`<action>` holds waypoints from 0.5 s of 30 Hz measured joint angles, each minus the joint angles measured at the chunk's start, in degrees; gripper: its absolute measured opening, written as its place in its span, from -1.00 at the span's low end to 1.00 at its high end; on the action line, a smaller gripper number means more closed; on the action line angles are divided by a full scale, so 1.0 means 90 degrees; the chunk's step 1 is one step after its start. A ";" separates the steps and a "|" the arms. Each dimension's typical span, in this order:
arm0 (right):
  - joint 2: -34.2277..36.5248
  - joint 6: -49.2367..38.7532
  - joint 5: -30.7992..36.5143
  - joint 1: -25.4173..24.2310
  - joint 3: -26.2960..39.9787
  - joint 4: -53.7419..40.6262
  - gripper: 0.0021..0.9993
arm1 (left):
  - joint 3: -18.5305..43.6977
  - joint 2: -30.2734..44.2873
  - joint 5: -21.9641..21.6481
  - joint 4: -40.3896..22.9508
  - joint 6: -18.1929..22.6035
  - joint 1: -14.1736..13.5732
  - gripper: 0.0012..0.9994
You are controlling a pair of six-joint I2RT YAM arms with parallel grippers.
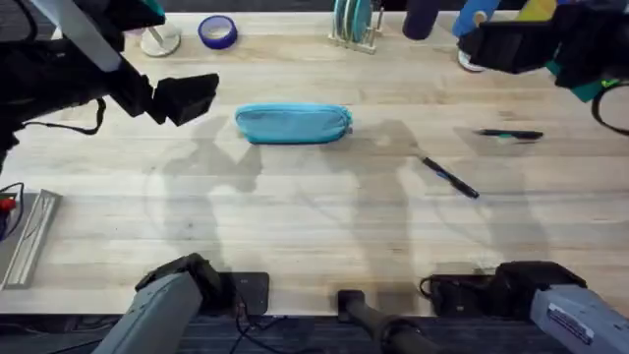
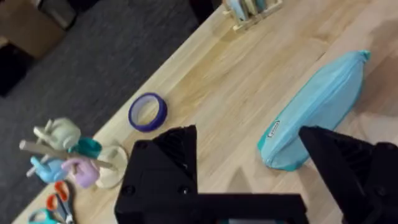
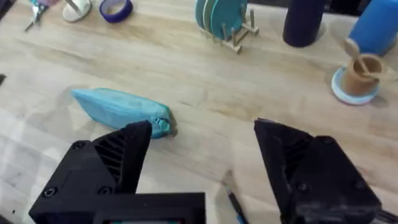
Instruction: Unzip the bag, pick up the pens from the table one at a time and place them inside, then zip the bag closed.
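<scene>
Turquoise pencil pouch (image 1: 293, 124) lying zipped mid-bench (image 1: 295, 226), two pens (image 1: 450, 178) well apart rightward. Left gripper (image 2: 249, 168) and right gripper (image 3: 202, 165) spread, empty. Best pinning one end while pinching the zipper pull.

- The overhead camera sits above the arms' bases, looking down and toward twelve o'clock over the table (image 1: 295, 226), from far enough to span it
- The left wrist camera looks down from well above the table's ten o'clock part, taking in the bag (image 2: 317, 109) and the tape roll (image 2: 147, 112)
- The right wrist camera looks down from well above, facing the bag (image 3: 121, 109)
- All three views share the bag (image 1: 293, 124) and the tape roll
</scene>
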 joint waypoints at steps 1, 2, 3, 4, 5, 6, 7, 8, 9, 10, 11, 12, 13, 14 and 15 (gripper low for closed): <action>0.0002 0.0000 -0.0004 0.0000 0.0000 0.0038 0.99 | 0.0000 0.0035 0.0032 -0.0001 0.0113 0.0000 0.99; 0.0002 0.0000 -0.0011 0.0000 0.0000 0.0054 0.99 | 0.0000 0.0079 0.0053 0.0000 0.0232 0.0000 0.99; 0.0002 0.0000 -0.0014 0.0000 0.0000 0.0053 0.99 | 0.0000 0.0120 0.0065 0.0000 0.0321 0.0000 0.99; 0.0002 0.0000 -0.0014 0.0000 0.0000 0.0050 0.99 | 0.0000 0.0156 0.0068 -0.0003 0.0389 0.0000 0.99; 0.0001 0.0000 -0.0014 0.0000 0.0000 0.0050 0.99 | 0.0000 0.0181 0.0069 -0.0006 0.0438 0.0000 0.99; 0.0002 0.0000 -0.0014 0.0000 0.0000 0.0050 0.99 | 0.0000 0.0205 0.0068 -0.0016 0.0489 0.0000 0.99; 0.0000 0.0000 -0.0014 0.0000 0.0000 0.0048 0.99 | 0.0000 0.0216 0.0068 -0.0032 0.0524 0.0000 0.99; 0.0002 0.0000 -0.0014 0.0000 0.0000 0.0048 0.99 | 0.0000 0.0221 0.0070 -0.0046 0.0549 0.0000 0.99; 0.0002 0.0000 -0.0014 0.0000 0.0000 0.0048 0.99 | 0.0000 0.0218 0.0070 -0.0047 0.0568 0.0000 0.99; 0.0002 0.0000 -0.0014 0.0000 0.0000 0.0048 0.99 | 0.0000 0.0218 0.0075 -0.0070 0.0589 0.0000 0.99; 0.0002 0.0000 -0.0014 0.0000 0.0000 0.0049 0.99 | 0.0000 0.0218 0.0082 -0.0104 0.0608 0.0000 0.99; 0.0002 0.0000 -0.0014 0.0000 0.0000 0.0048 0.99 | 0.0000 0.0218 0.0084 -0.0140 0.0613 0.0000 0.99; 0.0002 0.0000 -0.0014 0.0000 0.0000 0.0048 0.99 | 0.0000 0.0218 0.0091 -0.0166 0.0628 0.0000 0.99; 0.0002 0.0000 -0.0014 0.0000 0.0000 0.0048 0.99 | 0.0000 0.0218 0.0094 -0.0191 0.0633 0.0000 0.99; 0.0001 0.0000 -0.0014 0.0000 0.0000 0.0048 0.99 | 0.0000 0.0218 0.0091 -0.0220 0.0643 0.0000 0.99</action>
